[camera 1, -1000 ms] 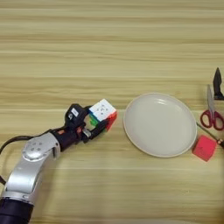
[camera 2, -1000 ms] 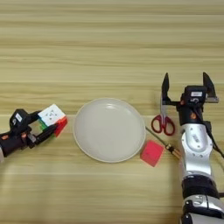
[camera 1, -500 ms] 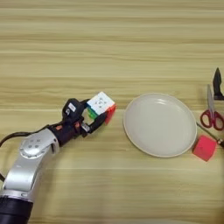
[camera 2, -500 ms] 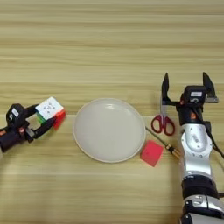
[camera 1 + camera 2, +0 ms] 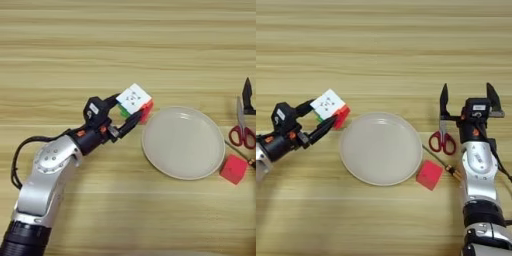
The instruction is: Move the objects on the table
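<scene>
Puzzle cube [image 5: 134, 98] was held between the two black fingers of the left gripper [image 5: 126, 109], white face turned upward, with red and green faces showing at its lower side. It was seen just beside the left rim of the round off-white plate [image 5: 183, 141], which lay on the wooden table [image 5: 125, 45] somewhat right of the middle and nearer the near edge than the far one. The cube was lifted clear off the surface. The left arm was stretched in from the near left corner, its silver forearm angled toward the plate.

The right gripper [image 5: 468, 98] was seen near the right edge, its two fingers pointed toward the far edge and spread wide, with nothing held between them. The red-handled scissors [image 5: 442, 135] were laid on the surface just right of the plate, blades pointed toward the far edge, beside the gripper's left finger; contact between them could not be judged. A small red block [image 5: 430, 174] was placed by the plate's near right rim, and a thin stick-like item [image 5: 442, 163] lay slantwise between the block and the scissors.
</scene>
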